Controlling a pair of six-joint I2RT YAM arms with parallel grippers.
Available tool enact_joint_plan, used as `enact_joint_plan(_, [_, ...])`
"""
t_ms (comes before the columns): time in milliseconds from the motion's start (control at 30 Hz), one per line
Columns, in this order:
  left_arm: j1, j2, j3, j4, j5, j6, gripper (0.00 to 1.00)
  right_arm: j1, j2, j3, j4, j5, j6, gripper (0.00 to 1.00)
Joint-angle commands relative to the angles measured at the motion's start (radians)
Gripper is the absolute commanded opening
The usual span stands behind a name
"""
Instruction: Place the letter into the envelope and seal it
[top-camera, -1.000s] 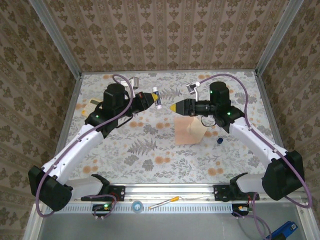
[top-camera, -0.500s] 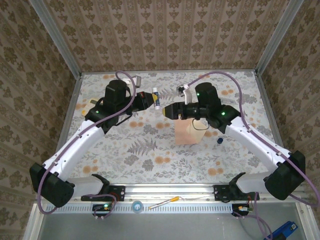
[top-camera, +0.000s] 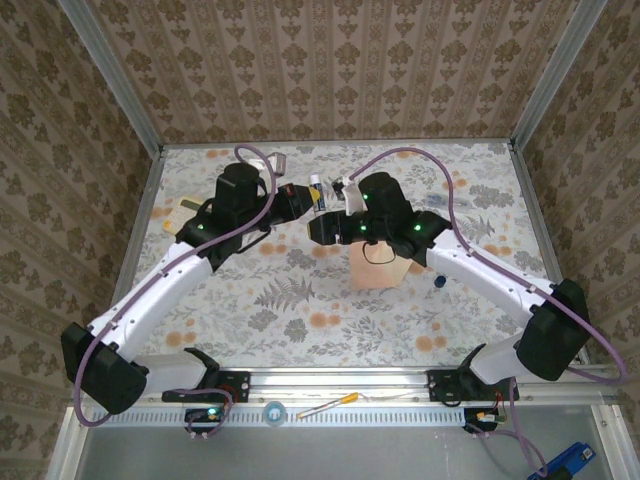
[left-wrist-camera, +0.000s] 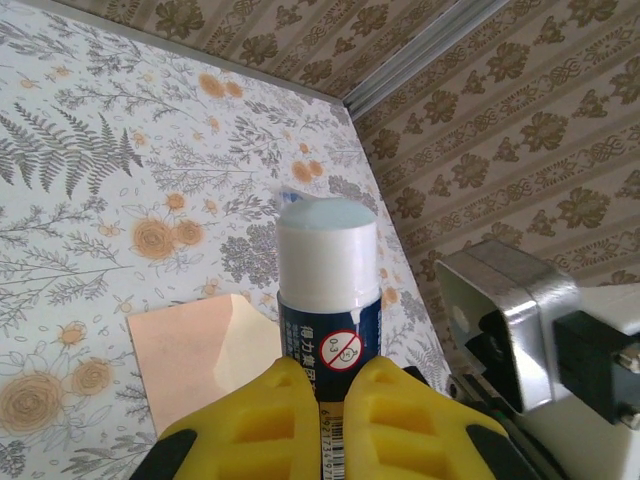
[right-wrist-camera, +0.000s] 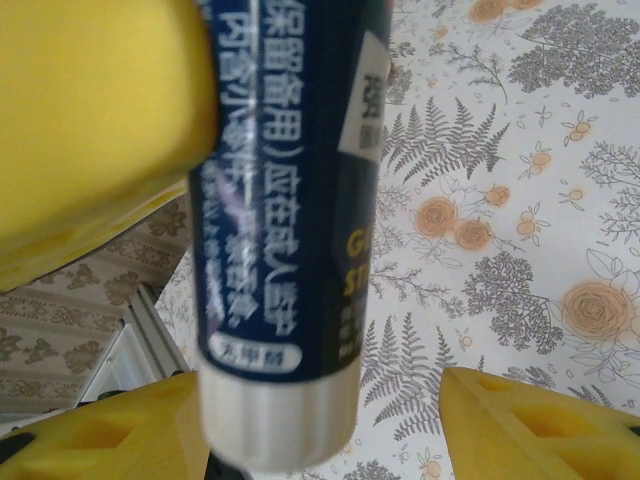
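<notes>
My left gripper (left-wrist-camera: 330, 385) is shut on the lower body of a dark blue glue stick (left-wrist-camera: 328, 290) with a white cap, held above the table's far middle (top-camera: 314, 190). My right gripper (right-wrist-camera: 320, 420) is open. Its yellow fingers (right-wrist-camera: 540, 420) stand on either side of the stick's white end (right-wrist-camera: 285, 250) without touching it. In the top view the right gripper (top-camera: 320, 224) meets the left gripper (top-camera: 300, 198) there. The salmon envelope (top-camera: 378, 265) lies flat on the table under the right arm, its paler flap showing (left-wrist-camera: 240, 345). The letter is hidden.
A small blue cap (top-camera: 438, 283) lies right of the envelope. A pen (top-camera: 328, 405) and a tape roll (top-camera: 273, 410) rest on the front rail. A small yellowish object (top-camera: 190, 203) lies at the table's left edge. Patterned walls enclose three sides.
The right arm has swung left from above the envelope, bringing its open jaws around the glue stick's end. The left gripper with the stick shifted slightly right.
</notes>
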Motion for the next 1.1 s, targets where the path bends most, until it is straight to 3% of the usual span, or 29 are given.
enact_joint_plan(0, [-0.008,-0.013,-0.013,0.045,-0.003,-0.026,0.08,0.005,0.013,0.033,0.046,0.033,0.005,0.6])
enact_joint_plan(167, [-0.009,-0.018,-0.021,0.052,0.001,-0.033,0.09,0.004,0.015,0.029,0.076,0.029,0.01,0.56])
enact_joint_plan(367, [-0.009,-0.018,-0.029,0.074,0.009,-0.05,0.08,0.002,0.018,0.023,0.101,0.009,0.02,0.4])
enact_joint_plan(533, [-0.009,-0.027,-0.027,0.082,0.013,-0.056,0.08,-0.013,0.008,-0.004,0.144,-0.018,0.05,0.33])
enact_joint_plan(767, [-0.007,-0.032,-0.028,0.098,0.025,-0.066,0.08,-0.049,-0.015,-0.056,0.228,-0.09,0.103,0.28])
enact_joint_plan(1067, [-0.007,-0.04,-0.04,0.12,0.046,-0.082,0.09,-0.136,-0.031,-0.154,0.467,-0.284,0.248,0.25])
